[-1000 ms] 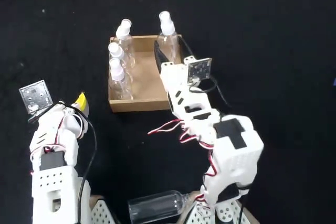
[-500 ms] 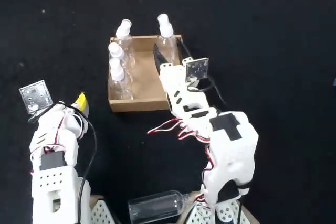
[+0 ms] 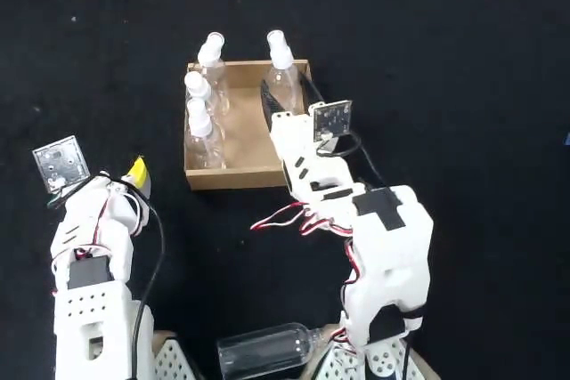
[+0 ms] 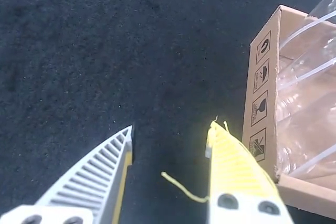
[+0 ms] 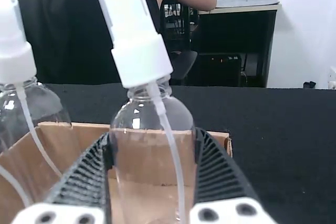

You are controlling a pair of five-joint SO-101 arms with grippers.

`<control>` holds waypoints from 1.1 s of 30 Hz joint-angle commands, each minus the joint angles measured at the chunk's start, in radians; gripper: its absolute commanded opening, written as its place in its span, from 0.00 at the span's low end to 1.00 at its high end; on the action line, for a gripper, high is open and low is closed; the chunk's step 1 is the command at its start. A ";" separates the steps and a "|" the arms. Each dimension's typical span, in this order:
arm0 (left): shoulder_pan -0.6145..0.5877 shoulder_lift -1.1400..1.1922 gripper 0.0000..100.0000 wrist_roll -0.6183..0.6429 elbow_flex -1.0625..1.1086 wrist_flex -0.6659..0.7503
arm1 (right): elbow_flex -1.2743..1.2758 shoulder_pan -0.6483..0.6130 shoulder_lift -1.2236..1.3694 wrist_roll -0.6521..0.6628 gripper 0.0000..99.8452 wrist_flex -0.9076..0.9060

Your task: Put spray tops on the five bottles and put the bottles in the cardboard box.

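while the left tool (image 3: 138, 173) sits spread and empty near the cardboard box (image 3: 245, 177), three capped bottles (image 3: 203, 122) stand along its left wall. a capless fifth bottle (image 3: 267, 351) lies sideways on the surface (image 3: 463, 86). the right tool (image 3: 285, 100) clamps the fourth bottle (image 5: 149, 161) upright at the box's far right corner, so its way in looks level.

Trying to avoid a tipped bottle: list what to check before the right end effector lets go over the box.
1. Grip: right end effector shut on the held bottle: ok.
2. Cap: spray top on that bottle: ok.
3. Placement: held bottle inside the cardboard box rim, at its far right corner: ok.
4. Base resting on the box floor: cannot tell.
5. Gap to the three bottles along the box's left side: ok.
6. Other arm: left end effector open, outside the box: ok.
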State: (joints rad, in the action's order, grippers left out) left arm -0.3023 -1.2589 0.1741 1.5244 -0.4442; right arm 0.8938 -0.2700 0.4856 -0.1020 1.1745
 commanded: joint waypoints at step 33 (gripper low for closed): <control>0.010 -0.005 0.21 0.008 -0.010 0.023 | -0.019 -0.020 -0.005 0.092 0.02 0.038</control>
State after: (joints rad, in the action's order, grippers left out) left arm -0.3023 -1.2589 0.1741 1.5244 -0.4442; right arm 0.8922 -0.2746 0.4856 -0.0192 1.1745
